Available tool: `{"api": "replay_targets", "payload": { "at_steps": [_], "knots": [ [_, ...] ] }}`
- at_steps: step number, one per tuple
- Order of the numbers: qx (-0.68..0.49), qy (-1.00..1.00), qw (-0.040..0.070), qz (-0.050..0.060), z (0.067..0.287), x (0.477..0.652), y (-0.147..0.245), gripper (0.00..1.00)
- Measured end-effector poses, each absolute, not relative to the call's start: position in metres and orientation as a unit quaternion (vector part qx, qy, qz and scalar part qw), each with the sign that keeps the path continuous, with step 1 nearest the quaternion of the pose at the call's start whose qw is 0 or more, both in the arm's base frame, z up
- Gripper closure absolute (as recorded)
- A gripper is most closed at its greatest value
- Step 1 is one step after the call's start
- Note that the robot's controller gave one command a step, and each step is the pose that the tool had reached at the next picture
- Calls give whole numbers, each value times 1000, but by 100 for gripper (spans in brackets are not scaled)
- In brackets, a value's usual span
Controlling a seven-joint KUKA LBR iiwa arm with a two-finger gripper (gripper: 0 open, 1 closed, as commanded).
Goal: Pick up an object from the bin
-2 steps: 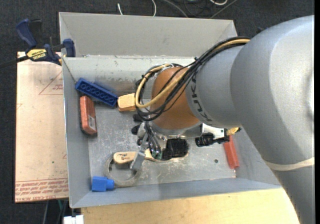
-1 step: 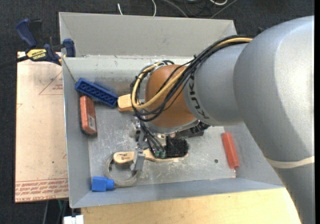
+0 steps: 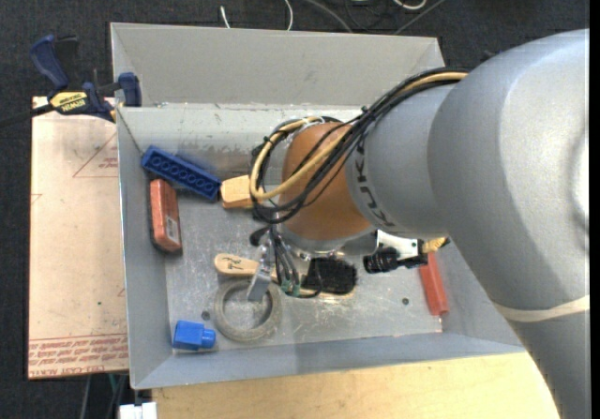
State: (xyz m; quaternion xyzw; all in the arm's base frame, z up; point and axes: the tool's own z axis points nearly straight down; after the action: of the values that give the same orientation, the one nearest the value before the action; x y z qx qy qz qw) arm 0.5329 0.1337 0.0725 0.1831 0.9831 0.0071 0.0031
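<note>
My gripper hangs low over the front left of the bin, its tip down inside a greyish tape roll that lies flat there. A small tan wooden piece lies just left of the gripper, touching the roll's far edge. A black object sits to the gripper's right, partly hidden under the arm. Nothing can be seen held.
A long blue studded brick, a red-brown block and a tan peg lie at the left and back. A small blue block sits in the front left corner. A red stick and a white-and-black item lie right.
</note>
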Motion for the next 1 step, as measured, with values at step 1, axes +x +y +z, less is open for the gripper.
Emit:
{"api": "replay_targets", "payload": {
  "at_steps": [1],
  "knots": [
    [183, 983, 3, 7, 73, 533, 134, 100]
  ]
}}
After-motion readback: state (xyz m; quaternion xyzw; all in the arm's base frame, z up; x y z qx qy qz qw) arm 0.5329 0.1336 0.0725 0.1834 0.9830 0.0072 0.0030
